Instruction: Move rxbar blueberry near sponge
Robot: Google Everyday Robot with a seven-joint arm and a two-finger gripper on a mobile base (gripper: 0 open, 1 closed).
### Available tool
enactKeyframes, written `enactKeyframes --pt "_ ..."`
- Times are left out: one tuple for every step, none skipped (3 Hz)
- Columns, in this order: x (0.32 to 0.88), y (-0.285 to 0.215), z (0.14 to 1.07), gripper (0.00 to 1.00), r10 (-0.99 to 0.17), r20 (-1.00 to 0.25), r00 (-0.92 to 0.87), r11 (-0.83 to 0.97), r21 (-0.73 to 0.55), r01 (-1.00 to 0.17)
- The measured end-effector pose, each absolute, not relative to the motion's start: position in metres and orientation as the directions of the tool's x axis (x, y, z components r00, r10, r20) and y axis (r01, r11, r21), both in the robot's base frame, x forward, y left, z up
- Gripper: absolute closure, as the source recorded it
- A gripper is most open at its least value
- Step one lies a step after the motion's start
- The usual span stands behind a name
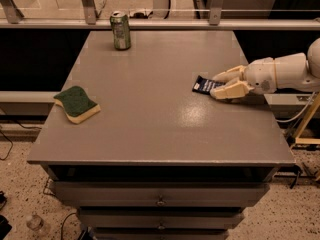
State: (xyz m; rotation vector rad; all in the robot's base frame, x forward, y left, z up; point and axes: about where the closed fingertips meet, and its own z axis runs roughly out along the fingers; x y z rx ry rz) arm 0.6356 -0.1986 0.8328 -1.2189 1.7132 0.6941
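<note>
Rightward, the pincer (214, 87) sits at the rxbar blueberry (202, 84).

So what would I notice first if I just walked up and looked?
First the big pale gripper coming in from the right side of the grey table, right at the dark blue rxbar blueberry. Next the sponge with its green top, far over by the left edge, and a green can standing upright at the back.

A green soda can (120, 30) stands upright on the grey table (150, 139).
</note>
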Motion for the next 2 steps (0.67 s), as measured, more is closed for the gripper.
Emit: enactKeyframes --pt "0.623 -0.190 0.856 1.00 -0.466 -0.879 -0.102 0.354 -0.079 -0.932" --pt "0.603 -0.174 0.887 1.00 -0.501 -0.863 -0.070 0.341 -0.123 -0.932"
